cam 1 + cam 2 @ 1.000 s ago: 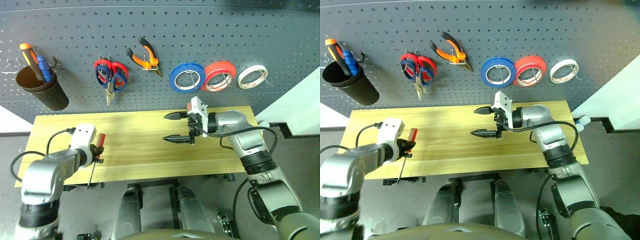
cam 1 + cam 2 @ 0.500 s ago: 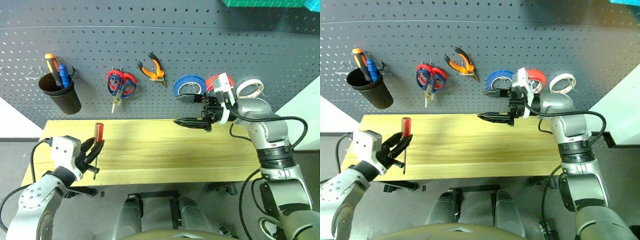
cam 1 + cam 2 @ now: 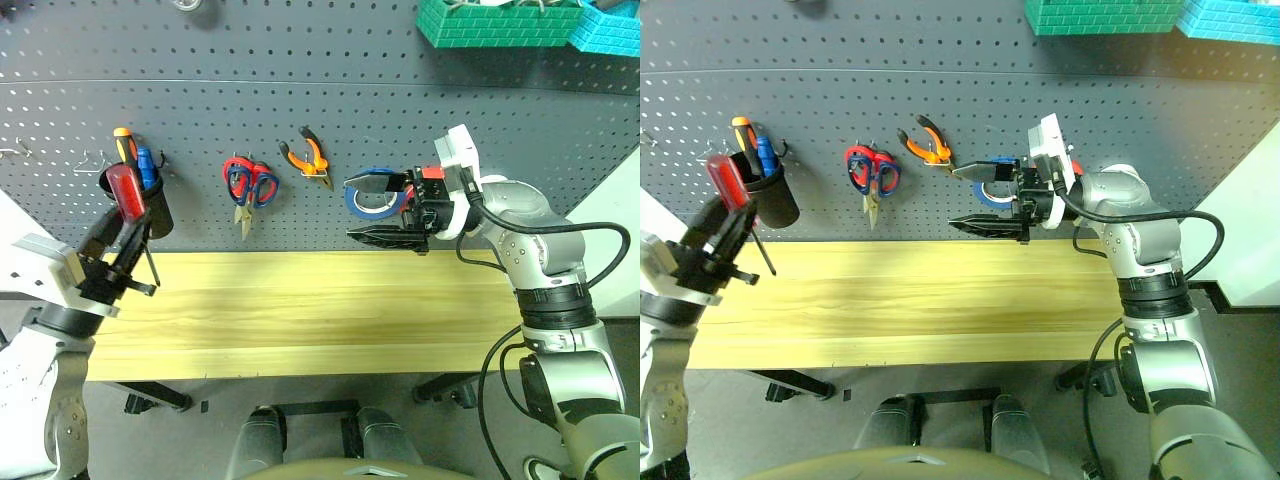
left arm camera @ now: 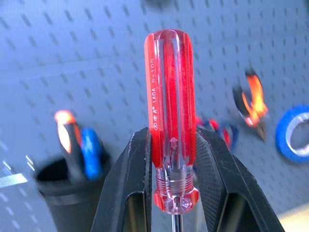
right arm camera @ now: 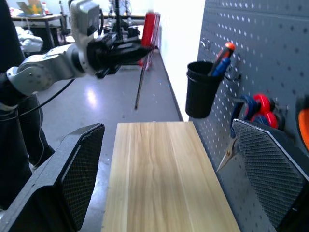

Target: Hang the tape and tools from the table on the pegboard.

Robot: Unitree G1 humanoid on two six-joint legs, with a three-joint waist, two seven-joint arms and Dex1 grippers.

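Left eye view: the red-handled screwdriver (image 3: pixel 127 192) sits at the left edge, handle up, clamped in the left claw (image 3: pixel 112 243), just in front of the black cup (image 3: pixel 143 205) on the pegboard (image 3: pixel 300 90). At centre right, the right claw (image 3: pixel 383 207) gapes wide, empty, above the bare desk (image 3: pixel 300 310).

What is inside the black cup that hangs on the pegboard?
Inside the black cup stand an orange-handled screwdriver and a blue-handled screwdriver; only their handles show above the rim. Their shafts and the bottom of the cup are hidden by the cup wall.
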